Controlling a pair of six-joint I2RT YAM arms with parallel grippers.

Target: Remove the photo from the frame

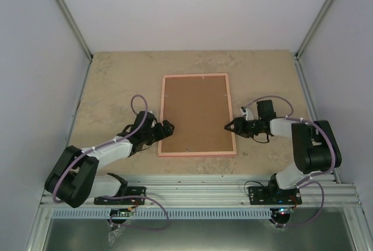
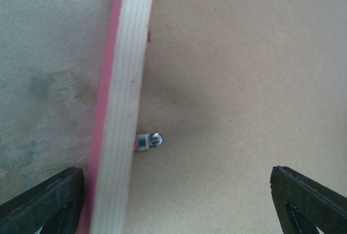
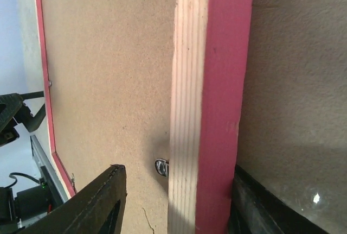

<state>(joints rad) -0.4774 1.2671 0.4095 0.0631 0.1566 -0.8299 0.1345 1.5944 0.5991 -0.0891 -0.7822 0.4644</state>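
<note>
Jaws spread, the left gripper (image 2: 173, 174) and right gripper (image 3: 176, 171) straddle the face-down frame (image 1: 198, 154), where the retaining tab (image 2: 149, 141) between each one's fingers likely needs turning next.

The left arm (image 1: 111, 149) and the right arm (image 1: 312, 146) are alike: chunky black joint housings linked by pale grey-white segments. A lilac cable (image 1: 137, 101) runs along each one in loose loops. Each stands on a black base plate (image 1: 274, 194). The left claw (image 1: 167, 127) and right claw (image 1: 229, 126) are black too, with plain, wedge-shaped fingers (image 2: 43, 204).
</note>
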